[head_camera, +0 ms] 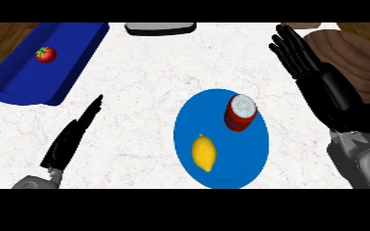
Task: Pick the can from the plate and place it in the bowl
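A single head view looks steeply down on the white marbled bench (145,78) from the robot's own side, close enough that the top fills most of the width. Both forearms enter from the near edge, left hand (71,139) at left, right hand (318,78) at right. At the far corners, brown wood shows past the bench's edge.

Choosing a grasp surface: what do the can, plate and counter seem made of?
Can: likely metal, with a pale silvery lid and a glossy red wall. Plate: uniform matte blue, plastic or glazed ceramic. Counter: white with faint veins, marble-like.
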Controlling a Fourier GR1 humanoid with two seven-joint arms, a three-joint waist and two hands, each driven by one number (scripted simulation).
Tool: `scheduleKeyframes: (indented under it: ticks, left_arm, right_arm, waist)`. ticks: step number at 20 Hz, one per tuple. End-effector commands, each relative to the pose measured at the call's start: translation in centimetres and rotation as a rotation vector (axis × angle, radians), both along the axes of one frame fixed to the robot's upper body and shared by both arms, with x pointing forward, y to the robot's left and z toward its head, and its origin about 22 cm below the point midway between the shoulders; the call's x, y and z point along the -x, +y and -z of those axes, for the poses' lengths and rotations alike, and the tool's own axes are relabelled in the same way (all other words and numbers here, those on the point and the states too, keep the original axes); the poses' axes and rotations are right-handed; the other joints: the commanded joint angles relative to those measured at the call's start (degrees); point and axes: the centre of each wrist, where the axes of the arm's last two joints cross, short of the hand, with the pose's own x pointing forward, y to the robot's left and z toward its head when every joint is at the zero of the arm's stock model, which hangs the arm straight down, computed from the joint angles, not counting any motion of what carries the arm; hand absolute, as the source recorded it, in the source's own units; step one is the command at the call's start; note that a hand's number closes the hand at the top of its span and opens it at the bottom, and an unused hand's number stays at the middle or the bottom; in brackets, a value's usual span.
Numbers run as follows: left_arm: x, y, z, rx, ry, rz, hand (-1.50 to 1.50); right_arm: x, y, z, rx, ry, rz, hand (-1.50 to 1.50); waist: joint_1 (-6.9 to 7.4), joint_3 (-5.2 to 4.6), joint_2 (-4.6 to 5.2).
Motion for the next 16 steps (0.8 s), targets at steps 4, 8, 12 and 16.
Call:
scheduleKeyframes:
  ticks: [4, 8, 12, 16]
  left_arm:
    - [-2.3, -2.8, -3.8, 0.183, -0.154, -0.083, 0.0]
    - [-2.9, -4.6, -3.8, 0.309, -0.152, -0.15, 0.0]
    - [-3.0, -5.4, -4.0, 0.341, -0.174, -0.158, 0.0]
    - [-4.0, -6.4, -5.9, 0.333, -0.169, -0.16, 0.0]
  right_arm:
    - [1.4, 1.5, 3.8, 0.227, 0.179, -0.12, 1.5]
    - [1.2, -1.1, 3.7, 0.513, -0.054, 0.222, 1.5]
    - [4.3, 2.8, 9.4, 0.038, -0.039, 0.311, -1.5]
    - [7.3, 3.8, 8.6, 0.021, -0.2, 0.311, -1.5]
  waist:
    - [2.78, -1.52, 1.38]
    - [-0.28, -1.66, 0.46]
    - [1.05, -1.31, 1.46]
    - [1.24, -1.45, 1.26]
